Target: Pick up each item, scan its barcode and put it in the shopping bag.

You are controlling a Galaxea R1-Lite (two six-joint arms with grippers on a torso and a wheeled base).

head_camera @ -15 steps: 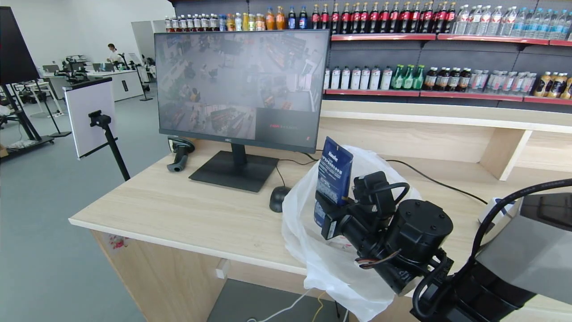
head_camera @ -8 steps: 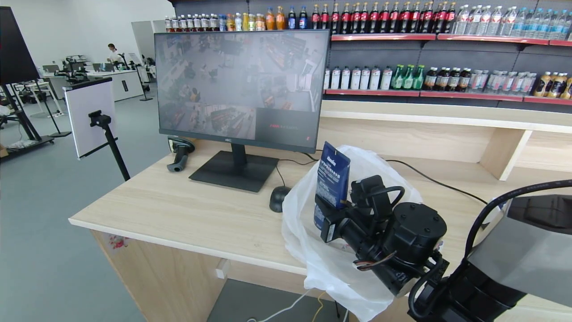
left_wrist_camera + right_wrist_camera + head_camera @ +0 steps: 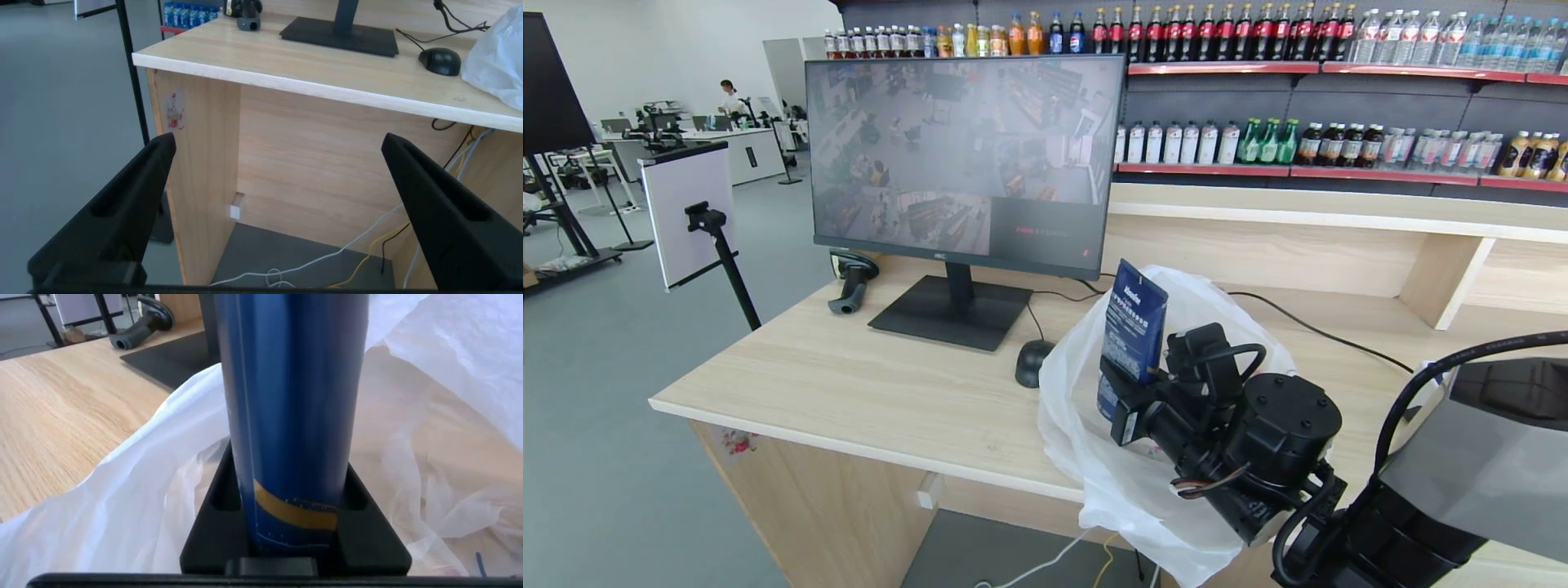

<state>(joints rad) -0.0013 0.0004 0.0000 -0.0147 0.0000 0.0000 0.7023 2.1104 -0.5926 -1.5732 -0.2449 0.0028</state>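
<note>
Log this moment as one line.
right jaws: shut on blue pouch | pouch: upright above shopping bag | left jaws: open, facing counter front

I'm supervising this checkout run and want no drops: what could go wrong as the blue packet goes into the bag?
1. The right hand holds the blue packet upright over the limp shopping bag; released here, it might catch on the crumpled rim and topple onto the desk.
2. The shopping bag sags over the desk's front edge, so added weight could drag it off.
</note>
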